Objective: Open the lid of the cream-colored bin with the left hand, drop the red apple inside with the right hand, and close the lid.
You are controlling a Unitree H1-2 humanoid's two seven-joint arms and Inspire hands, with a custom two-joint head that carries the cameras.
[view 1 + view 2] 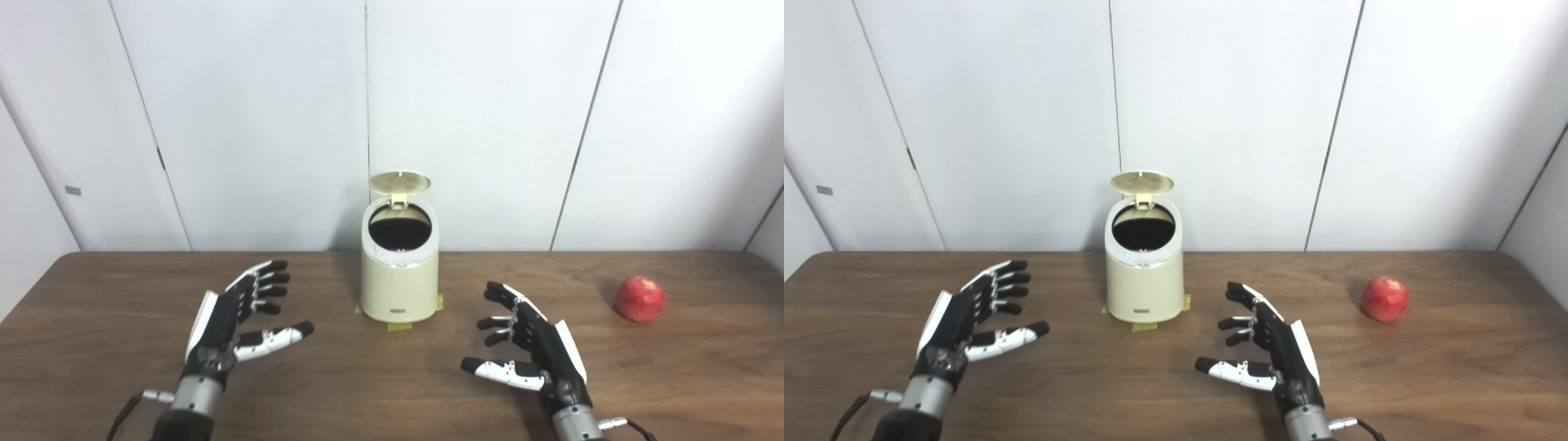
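The left hand [229, 318] hangs over the table [367, 392] with fingers spread and thumb out to its inner side, holding nothing. The right hand [533, 346] mirrors it on the other side, likewise spread and empty, palm turned inward. Between the two hands and somewhat beyond their fingertips stands the cream-colored bin [399, 275], upright near the far edge of the table, touched by neither hand. Its lid [399, 182] is raised on the rear hinge and stands tilted back above the rim, leaving the dark round mouth exposed toward the hands. Strips of yellowish tape [399, 326] show at the foot of the bin on the side nearest the hands and at its corners. The red apple [640, 298] rests on the table well out to the outer side of the right hand and slightly beyond it, apart from both the hand and the bin. The wood between the right hand and the apple carries no object, and the same applies between either hand and the bin. Behind the table rises a white panelled wall [490, 122].
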